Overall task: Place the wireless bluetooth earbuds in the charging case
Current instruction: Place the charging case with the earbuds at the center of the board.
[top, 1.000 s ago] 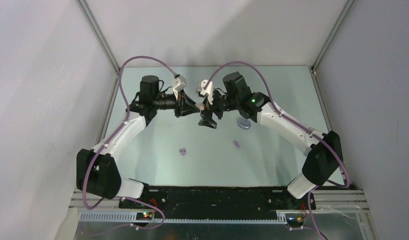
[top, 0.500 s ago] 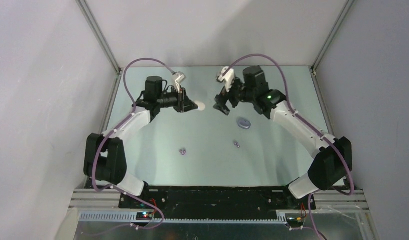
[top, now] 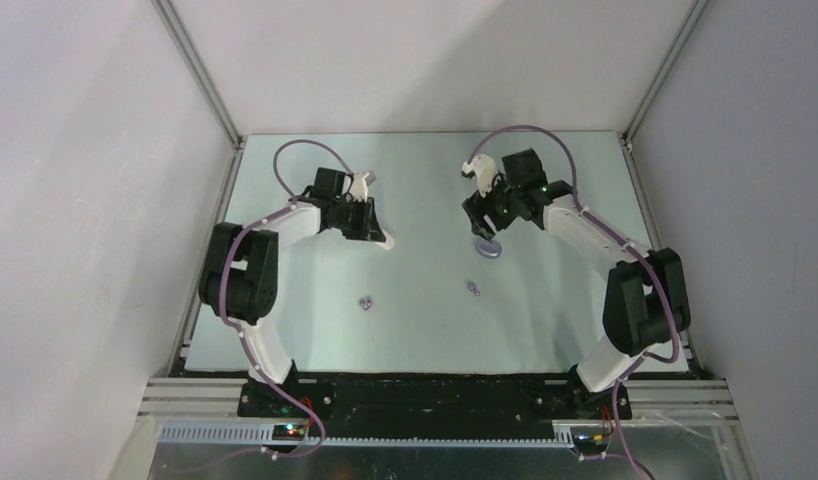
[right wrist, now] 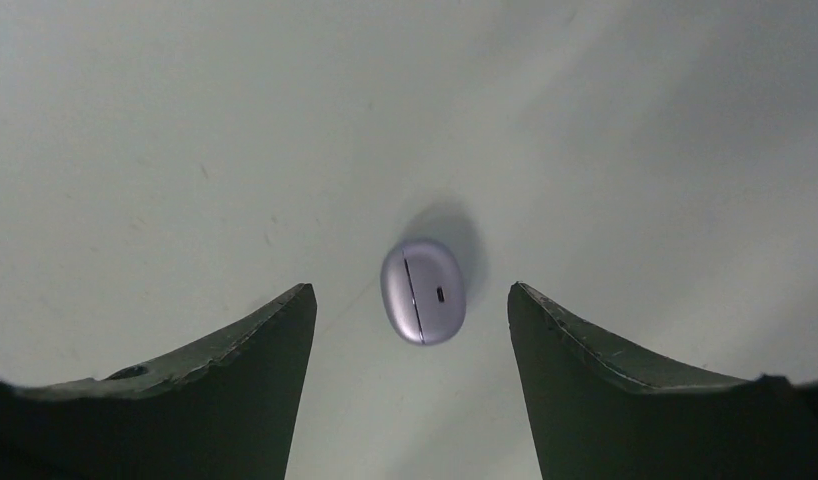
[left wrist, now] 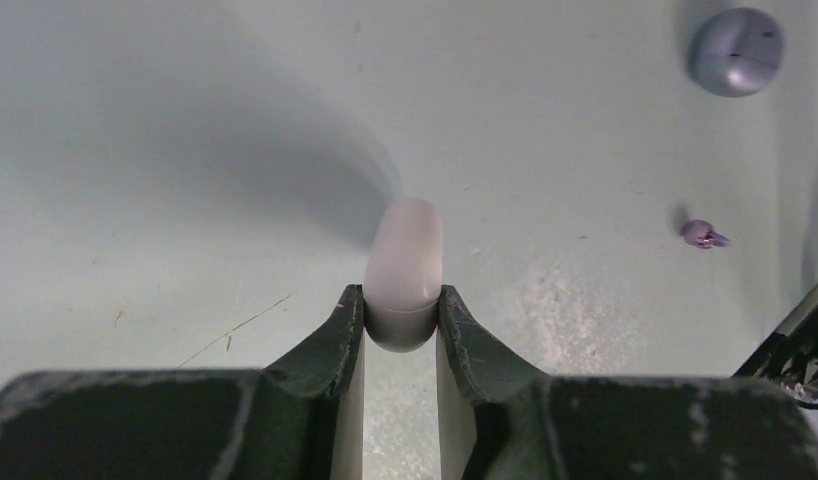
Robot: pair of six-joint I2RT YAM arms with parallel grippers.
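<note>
left wrist view: the left gripper is clamped tight on a white case, pinching its near end so the rounded body juts forward over the table. off to the right of that frame lies one purple bud, with the purple case in the upper right corner. right wrist view has the right gripper spread wide and empty, jaws straddling that closed purple case without touching it. from above, a second purple bud sits near frame centre, well apart from both cases. no white buds show. the buds look tiny, light, smooth and apt to roll; i'd pinch one gently across its body.
</note>
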